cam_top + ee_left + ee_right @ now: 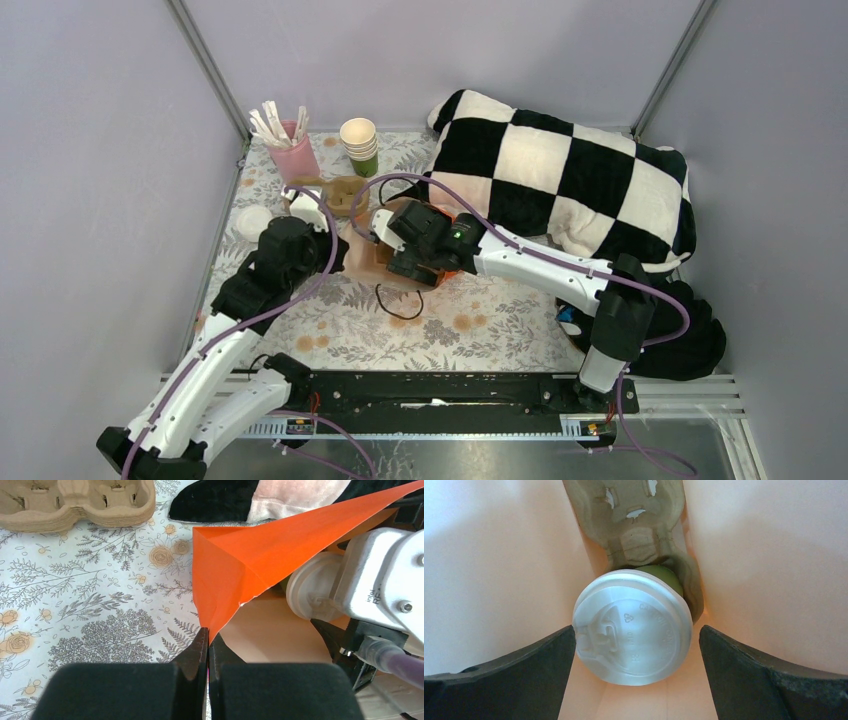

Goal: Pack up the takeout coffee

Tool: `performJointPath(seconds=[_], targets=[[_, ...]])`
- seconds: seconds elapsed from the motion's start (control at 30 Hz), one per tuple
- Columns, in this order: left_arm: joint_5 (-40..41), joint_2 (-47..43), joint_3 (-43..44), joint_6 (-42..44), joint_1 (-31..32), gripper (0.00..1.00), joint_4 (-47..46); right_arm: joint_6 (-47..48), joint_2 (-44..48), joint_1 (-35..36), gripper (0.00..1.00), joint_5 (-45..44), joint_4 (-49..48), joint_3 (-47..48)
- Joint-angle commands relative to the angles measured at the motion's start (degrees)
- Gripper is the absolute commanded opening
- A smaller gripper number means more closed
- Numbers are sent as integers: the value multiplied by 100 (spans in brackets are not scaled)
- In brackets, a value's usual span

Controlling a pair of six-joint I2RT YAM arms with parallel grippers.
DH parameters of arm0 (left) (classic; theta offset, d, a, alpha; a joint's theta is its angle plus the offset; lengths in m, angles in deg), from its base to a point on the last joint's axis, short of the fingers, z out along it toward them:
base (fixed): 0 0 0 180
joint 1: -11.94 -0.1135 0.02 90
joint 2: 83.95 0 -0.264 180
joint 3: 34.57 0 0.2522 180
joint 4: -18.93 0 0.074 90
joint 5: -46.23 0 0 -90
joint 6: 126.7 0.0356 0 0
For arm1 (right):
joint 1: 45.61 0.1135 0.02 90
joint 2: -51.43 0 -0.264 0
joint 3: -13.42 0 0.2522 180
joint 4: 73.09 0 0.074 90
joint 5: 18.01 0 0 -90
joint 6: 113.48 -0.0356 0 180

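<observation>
The takeout coffee, a green cup with a white lid, stands in a cardboard carrier inside the orange paper bag. My right gripper is open inside the bag, one jaw on each side of the lid. The left jaw is near the lid's rim and the right jaw stands apart from it. My left gripper is shut on the bag's edge and holds the mouth open. In the top view the bag lies mid-table between both grippers, and the cup is hidden.
A stack of lidless cups, a pink holder with sticks, spare cardboard carriers and a loose flat lid sit at the back left. A checkered pillow lies at the back right. A black cord loop lies in front of the bag.
</observation>
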Motion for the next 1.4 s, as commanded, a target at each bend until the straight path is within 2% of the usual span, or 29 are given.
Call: performJointPath(seconds=[0.0,0.57,0.93,1.13,1.37], targets=[[171,44,335,107,-26,0,-16,-224,142,2,100,75,160,49],[225,514,723,-147,-26,0,-52,-751,-195,9,100,11,977,489],[350,728,683,-223,15,0,-233,-788,-75,164,100,38,1004,594],[210,873,706,-296,132,0,-386,-1001,-499,169,100,-403,1134,960],[104,910,760,-328,217,0,-434,-1125,-713,164,100,-472,1309,1226]])
